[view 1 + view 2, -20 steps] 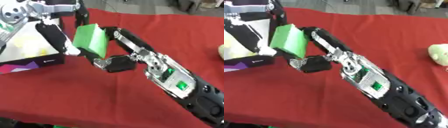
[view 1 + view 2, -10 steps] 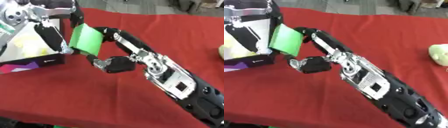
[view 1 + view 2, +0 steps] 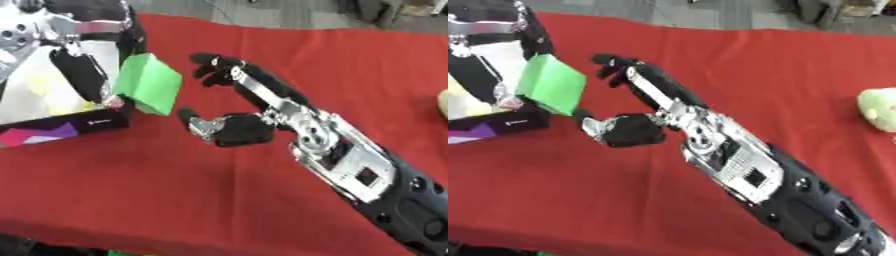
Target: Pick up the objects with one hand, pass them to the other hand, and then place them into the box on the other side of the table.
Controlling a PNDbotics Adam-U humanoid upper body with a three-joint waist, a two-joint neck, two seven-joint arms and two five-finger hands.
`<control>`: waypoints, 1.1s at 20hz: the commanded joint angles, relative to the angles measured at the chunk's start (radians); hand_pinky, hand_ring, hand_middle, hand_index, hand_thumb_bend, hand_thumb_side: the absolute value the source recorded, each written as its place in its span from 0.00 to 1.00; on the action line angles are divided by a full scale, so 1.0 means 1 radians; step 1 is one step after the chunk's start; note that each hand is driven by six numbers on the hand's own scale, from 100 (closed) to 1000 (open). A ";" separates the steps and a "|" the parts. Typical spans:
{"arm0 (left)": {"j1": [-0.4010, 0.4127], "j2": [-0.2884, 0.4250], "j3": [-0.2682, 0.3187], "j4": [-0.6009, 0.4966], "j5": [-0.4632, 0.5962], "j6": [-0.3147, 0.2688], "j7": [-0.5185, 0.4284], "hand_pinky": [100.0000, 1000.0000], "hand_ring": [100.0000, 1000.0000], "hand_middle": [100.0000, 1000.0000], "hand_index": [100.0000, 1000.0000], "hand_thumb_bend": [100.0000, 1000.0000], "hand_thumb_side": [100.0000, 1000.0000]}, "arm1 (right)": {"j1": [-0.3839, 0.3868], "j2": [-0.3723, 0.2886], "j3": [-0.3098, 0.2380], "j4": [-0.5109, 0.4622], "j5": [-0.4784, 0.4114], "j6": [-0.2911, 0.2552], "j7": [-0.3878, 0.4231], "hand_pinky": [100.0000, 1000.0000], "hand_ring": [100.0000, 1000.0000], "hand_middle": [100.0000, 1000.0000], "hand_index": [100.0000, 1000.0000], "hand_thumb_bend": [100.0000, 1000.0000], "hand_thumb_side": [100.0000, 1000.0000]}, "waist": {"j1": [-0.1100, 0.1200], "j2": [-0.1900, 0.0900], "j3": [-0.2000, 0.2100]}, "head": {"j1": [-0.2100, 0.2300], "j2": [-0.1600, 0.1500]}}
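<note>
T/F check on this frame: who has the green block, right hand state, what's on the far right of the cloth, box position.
1. The left hand holds the green block. True.
2. The right hand grips the green block. False: it is open and apart from the block.
3. A pale green object lies at the cloth's right edge. True.
4. The box sits on the right side of the red cloth. False: it is on the left.

Red table [image 3: 798, 75], box [image 3: 61, 125], pale object [image 3: 878, 116]
</note>
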 commanded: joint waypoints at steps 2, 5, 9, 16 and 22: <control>-0.001 0.058 0.061 0.018 0.006 0.031 0.033 0.77 0.60 0.43 0.50 0.18 0.08 | -0.003 -0.023 -0.012 -0.021 0.001 0.001 -0.007 0.89 0.80 0.79 0.95 0.18 0.35 | 0.006 -0.015 0.000 | 0.008 0.002; 0.018 0.085 0.111 0.064 -0.002 0.059 0.078 0.77 0.60 0.43 0.50 0.14 0.07 | 0.003 -0.033 -0.013 -0.021 0.008 -0.004 -0.006 0.88 0.80 0.79 0.95 0.18 0.33 | 0.005 -0.014 -0.001 | 0.022 -0.001; 0.047 0.115 0.175 0.147 -0.026 0.085 0.145 0.78 0.60 0.42 0.49 0.10 0.06 | 0.013 -0.057 -0.019 -0.021 0.014 -0.019 -0.008 0.88 0.80 0.79 0.94 0.18 0.23 | 0.001 -0.012 -0.005 | 0.077 -0.017; 0.088 0.137 0.254 0.289 -0.051 0.098 0.269 0.79 0.60 0.42 0.48 0.00 0.07 | 0.058 -0.141 -0.068 -0.021 -0.053 -0.091 -0.119 0.87 0.81 0.79 0.90 0.00 0.47 | -0.018 -0.007 -0.017 | 0.181 -0.049; 0.107 0.133 0.301 0.393 -0.041 0.090 0.368 0.82 0.66 0.46 0.53 0.00 0.10 | 0.102 -0.222 -0.174 -0.021 -0.172 -0.172 -0.276 0.87 0.81 0.80 0.90 0.00 0.50 | -0.038 0.013 -0.039 | 0.251 -0.079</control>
